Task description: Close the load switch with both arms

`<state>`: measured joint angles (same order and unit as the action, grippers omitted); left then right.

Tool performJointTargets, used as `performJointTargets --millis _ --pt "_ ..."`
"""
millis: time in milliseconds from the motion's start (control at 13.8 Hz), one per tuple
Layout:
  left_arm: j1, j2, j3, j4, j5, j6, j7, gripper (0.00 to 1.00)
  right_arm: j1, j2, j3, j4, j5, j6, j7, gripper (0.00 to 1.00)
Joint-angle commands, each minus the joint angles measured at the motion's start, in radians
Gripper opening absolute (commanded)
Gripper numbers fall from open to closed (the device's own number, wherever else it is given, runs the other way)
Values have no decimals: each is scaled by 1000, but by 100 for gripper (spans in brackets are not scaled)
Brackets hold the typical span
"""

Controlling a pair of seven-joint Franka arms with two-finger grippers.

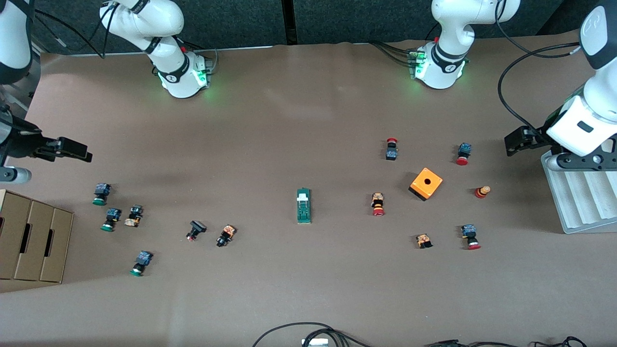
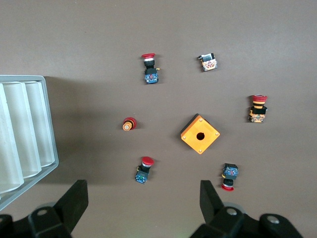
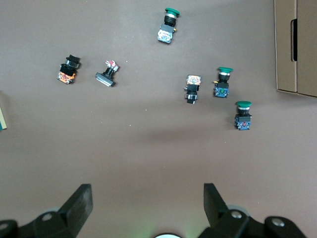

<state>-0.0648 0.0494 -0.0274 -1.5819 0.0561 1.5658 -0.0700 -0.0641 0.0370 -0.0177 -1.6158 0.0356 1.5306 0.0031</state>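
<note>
Brown surface, push buttons scattered | load switch lies mid-surface, untouched | left gripper by the tray, right gripper near the cardboard boxes, both jaws spread | advice: converge from each end, brace body, press white tab.

No readable text, label, brand name or number is showing anywhere on the bench in any of the three views. The load switch, the orange box and the scattered push buttons are carrying no lettering that can be made out. The only marks are small black emblems on the white collars near the two arm bases, and they are showing too small to read.
</note>
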Motion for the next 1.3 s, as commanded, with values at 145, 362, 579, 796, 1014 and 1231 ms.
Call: performJointTargets --millis 145,362,579,796,1014,1231 --pt "-12 14 -25 26 -16 -7 -92 100 -5 52 1 31 10 20 -71 100" --pt "-15 15 -89 25 -25 5 -166 99 -2 89 2 34 7 69 -64 100" --pt "-15 33 -189 23 -25 39 -272 99 -8 90 -4 42 7 74 -63 100" --pt "-18 66 -284 19 -27 130 -367 99 -16 121 -10 42 7 76 -71 100" --pt "-62 108 -331 14 -42 233 -577 99 -20 127 -15 42 12 76 -63 100" --pt "-205 197 -332 16 8 379 -779 99 -17 136 -28 48 12 76 -66 100"
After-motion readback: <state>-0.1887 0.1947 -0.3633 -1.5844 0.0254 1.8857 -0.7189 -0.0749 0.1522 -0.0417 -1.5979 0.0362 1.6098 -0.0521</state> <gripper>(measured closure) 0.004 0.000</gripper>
